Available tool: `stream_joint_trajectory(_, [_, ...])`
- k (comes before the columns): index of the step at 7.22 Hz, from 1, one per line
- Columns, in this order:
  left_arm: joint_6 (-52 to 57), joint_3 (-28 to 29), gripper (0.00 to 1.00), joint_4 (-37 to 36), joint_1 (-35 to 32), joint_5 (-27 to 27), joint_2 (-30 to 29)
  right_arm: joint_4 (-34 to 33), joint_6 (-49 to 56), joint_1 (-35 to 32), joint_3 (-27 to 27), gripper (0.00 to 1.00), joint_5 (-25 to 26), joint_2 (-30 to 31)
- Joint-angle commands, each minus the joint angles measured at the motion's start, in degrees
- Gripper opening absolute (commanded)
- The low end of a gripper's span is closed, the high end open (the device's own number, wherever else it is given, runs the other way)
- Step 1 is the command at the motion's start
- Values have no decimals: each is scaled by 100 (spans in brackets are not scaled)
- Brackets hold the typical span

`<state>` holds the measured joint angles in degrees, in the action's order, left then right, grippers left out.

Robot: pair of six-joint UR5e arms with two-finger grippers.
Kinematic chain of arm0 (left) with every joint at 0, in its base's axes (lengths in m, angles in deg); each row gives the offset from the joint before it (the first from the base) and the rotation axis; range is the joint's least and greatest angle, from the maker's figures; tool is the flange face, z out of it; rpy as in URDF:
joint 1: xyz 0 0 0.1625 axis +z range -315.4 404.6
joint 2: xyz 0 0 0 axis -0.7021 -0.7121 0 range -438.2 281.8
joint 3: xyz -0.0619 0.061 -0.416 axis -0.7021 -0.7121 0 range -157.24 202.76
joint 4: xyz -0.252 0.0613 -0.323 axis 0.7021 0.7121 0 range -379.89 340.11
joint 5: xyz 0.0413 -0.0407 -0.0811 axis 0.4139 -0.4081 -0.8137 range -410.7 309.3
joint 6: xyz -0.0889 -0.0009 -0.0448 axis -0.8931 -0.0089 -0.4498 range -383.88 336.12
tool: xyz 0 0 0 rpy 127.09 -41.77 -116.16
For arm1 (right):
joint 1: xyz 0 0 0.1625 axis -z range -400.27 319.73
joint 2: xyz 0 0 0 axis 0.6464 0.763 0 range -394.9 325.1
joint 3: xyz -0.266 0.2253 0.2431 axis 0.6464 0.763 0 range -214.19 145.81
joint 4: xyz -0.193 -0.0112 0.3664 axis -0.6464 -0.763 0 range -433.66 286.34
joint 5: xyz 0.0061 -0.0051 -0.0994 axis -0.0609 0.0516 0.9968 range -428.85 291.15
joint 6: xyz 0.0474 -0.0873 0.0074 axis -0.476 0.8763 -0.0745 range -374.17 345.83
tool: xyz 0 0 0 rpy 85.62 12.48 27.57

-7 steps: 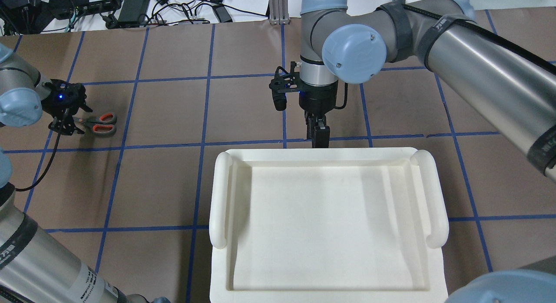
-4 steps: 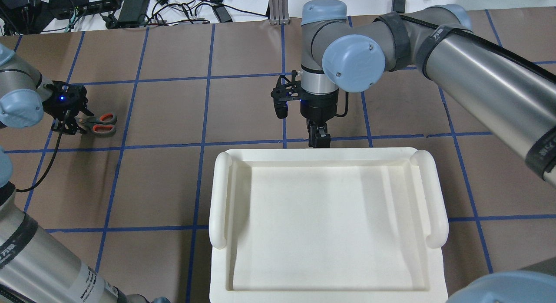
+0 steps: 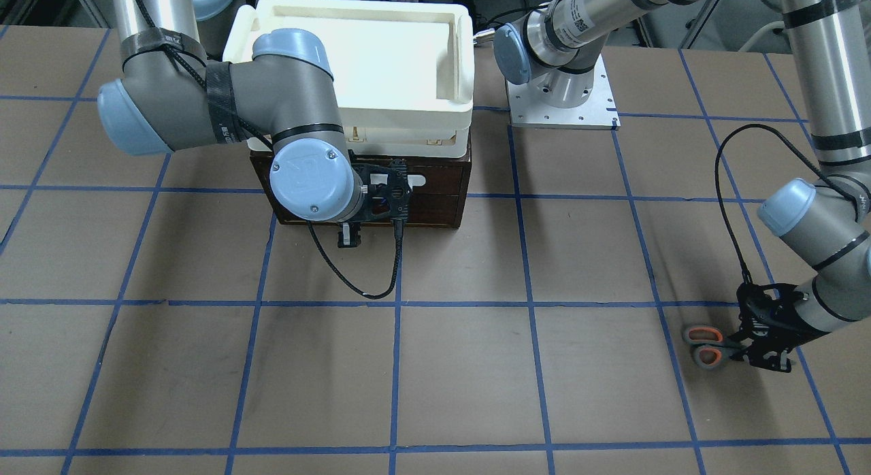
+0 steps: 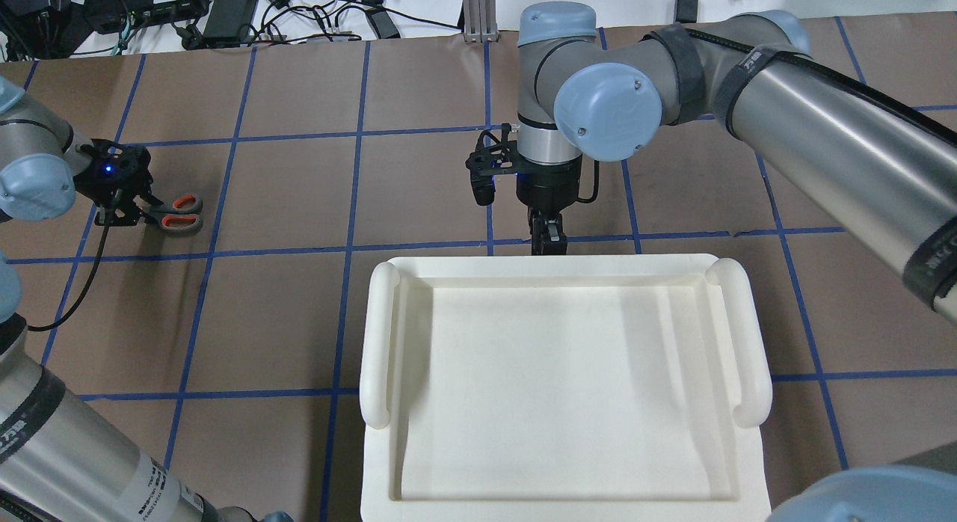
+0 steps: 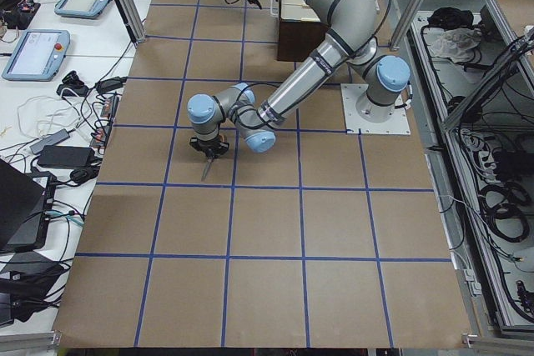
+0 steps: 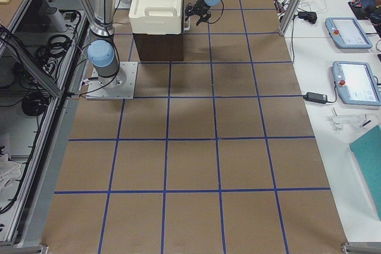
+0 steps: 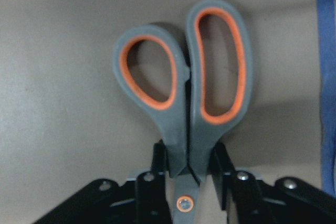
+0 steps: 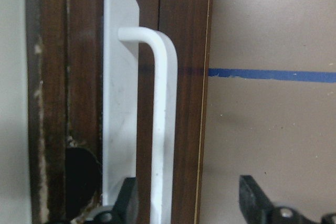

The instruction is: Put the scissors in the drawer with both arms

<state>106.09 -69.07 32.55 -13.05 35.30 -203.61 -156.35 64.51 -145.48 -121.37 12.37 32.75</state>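
The scissors (image 4: 178,212) lie on the brown table at the far left, orange-lined loops pointing toward the middle. My left gripper (image 4: 138,210) is shut on them; in the left wrist view its fingers (image 7: 159,158) press both shanks of the scissors (image 7: 184,103) just above the pivot. The dark brown drawer (image 3: 435,199) is closed under a white tray. My right gripper (image 4: 548,241) is open in front of it. In the right wrist view its jaws stand on either side of the white bar handle (image 8: 163,119). The scissors (image 3: 708,346) also show in the front view.
The white plastic tray (image 4: 377,342) sits on top of the drawer cabinet and hides it from above. The right arm's wrist (image 3: 313,179) hangs in front of the drawer face. Cables and power bricks (image 4: 224,13) lie beyond the table's far edge.
My left gripper has shifted a little toward the scissors' loops and closed on the shanks. My right arm has dropped slightly, its gripper staying at the drawer front.
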Motion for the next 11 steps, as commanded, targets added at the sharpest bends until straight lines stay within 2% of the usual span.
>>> stream_joint_trajectory(1, [2, -1, 3, 3, 0, -5, 8, -10, -177, 0, -9, 61, 8, -6])
stream_joint_trajectory(4, [-16, 8, 0, 3, 0, -14, 43, -36, -125, 0, -70, 56, 43, 3])
stream_joint_trajectory(7, [-33, 8, 0, 12, 0, -14, 78, -475, -81, -9, -71, 53, 96, -6])
stream_joint_trajectory(9, [-42, 8, 0, 12, 0, -40, 104, -546, -46, -9, -18, 53, 324, -6])
stream_joint_trajectory(11, [-86, 17, 0, 29, -9, -49, 140, -739, 16, -9, 69, 52, 325, -137])
